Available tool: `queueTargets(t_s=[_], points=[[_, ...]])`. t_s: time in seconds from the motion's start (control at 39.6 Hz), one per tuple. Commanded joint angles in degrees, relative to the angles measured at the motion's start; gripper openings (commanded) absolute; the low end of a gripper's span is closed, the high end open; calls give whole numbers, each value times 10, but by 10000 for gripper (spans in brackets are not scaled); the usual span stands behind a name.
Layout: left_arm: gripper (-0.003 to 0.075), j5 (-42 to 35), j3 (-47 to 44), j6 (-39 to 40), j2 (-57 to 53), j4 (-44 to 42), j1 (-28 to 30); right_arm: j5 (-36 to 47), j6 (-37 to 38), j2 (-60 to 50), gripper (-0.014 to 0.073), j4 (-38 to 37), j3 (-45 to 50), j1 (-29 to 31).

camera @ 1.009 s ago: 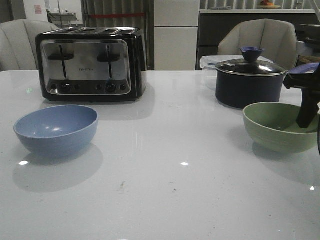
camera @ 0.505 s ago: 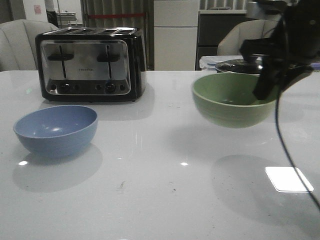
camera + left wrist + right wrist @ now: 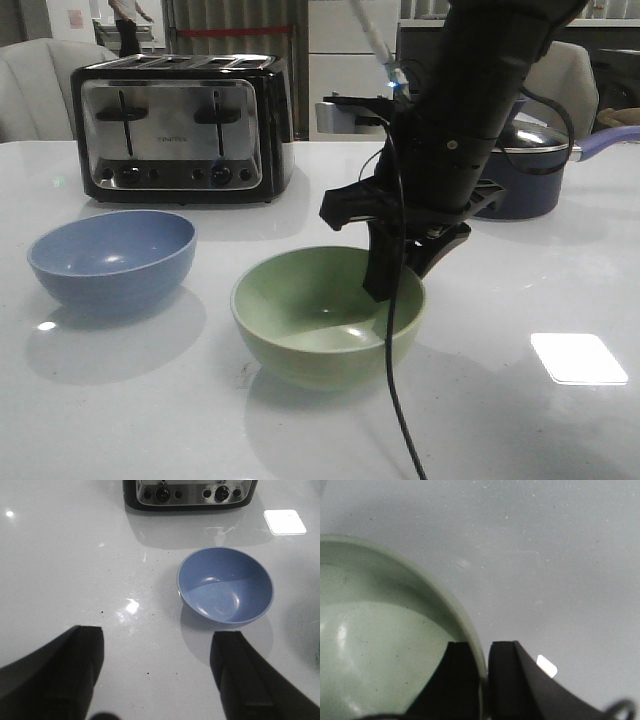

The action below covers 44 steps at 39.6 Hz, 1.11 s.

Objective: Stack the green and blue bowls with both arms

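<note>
Carried from the far right of the table to its middle, the green bowl (image 3: 328, 315) now sits just right of the blue bowl (image 3: 112, 259), apart, its rim pinched by my right gripper (image 3: 484, 665), while my left gripper (image 3: 157, 672) hangs wide apart well short of the toaster (image 3: 182, 125).

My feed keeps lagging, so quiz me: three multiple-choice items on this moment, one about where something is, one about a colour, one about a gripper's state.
1. Where is the green bowl?
A. inside the blue bowl
B. on the table, right of the blue bowl
C. on top of the toaster

2. What colour is the saucepan's handle?
A. purple
B. red
C. yellow

3. The right gripper is:
A. open above the toaster
B. shut on the green bowl's rim
C. holding the saucepan lid

Answers: 1 B, it sits apart from the blue bowl. 2 A, it looks purple. 3 B, its fingers pinch the rim.
</note>
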<state>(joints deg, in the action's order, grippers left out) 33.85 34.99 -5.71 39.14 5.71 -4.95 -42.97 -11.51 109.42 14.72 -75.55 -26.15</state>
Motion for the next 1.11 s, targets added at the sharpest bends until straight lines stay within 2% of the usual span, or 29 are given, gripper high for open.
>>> queueTargets(t_s=[0.0, 0.05, 0.23, 0.58, 0.83, 1.09], points=[[505, -37, 16, 1, 3, 4, -3, 17, -6, -28, 358, 8, -12, 0], [505, -37, 16, 1, 3, 4, -3, 21, -6, -31, 386, 5, -12, 0], [505, -41, 16, 1, 3, 4, -3, 29, -27, -122, 381, 1, 4, -3], [505, -41, 16, 1, 3, 4, -3, 85, -84, -371, 381, -3, 157, -5], [505, -50, 16, 1, 3, 4, -3, 81, -88, -529, 381, -12, 257, -5], [505, -73, 16, -1, 9, -1, -3, 64, -88, -629, 381, -12, 330, -5]])
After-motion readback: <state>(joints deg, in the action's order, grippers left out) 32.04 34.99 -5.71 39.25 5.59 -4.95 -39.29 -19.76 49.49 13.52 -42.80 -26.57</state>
